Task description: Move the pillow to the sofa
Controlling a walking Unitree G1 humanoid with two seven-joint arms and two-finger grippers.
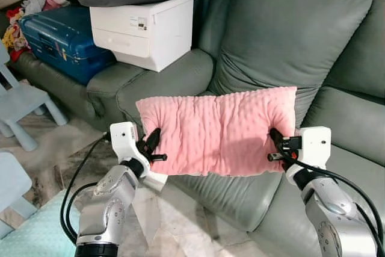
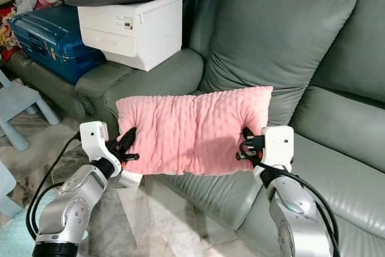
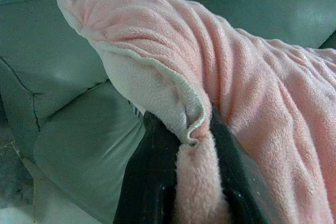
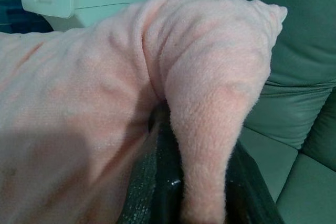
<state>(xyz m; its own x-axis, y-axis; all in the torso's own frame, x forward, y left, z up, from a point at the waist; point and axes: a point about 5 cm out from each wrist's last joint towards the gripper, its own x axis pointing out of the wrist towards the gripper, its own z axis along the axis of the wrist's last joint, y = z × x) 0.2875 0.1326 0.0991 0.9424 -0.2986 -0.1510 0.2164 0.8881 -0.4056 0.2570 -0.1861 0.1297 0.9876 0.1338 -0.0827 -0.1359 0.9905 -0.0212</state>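
Here, pink pillow [image 1: 219, 132] hiding sofa [image 1: 289, 34] seat, end effector tips buried

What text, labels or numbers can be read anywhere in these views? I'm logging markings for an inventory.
None can be read.
White drawer box on the sofa armrest: small dark label on its front, too small and blurred to read.
Blue suitcase: no legible marking.
Pink pillow, pinched by the left hand and right hand: plain, no tag showing.
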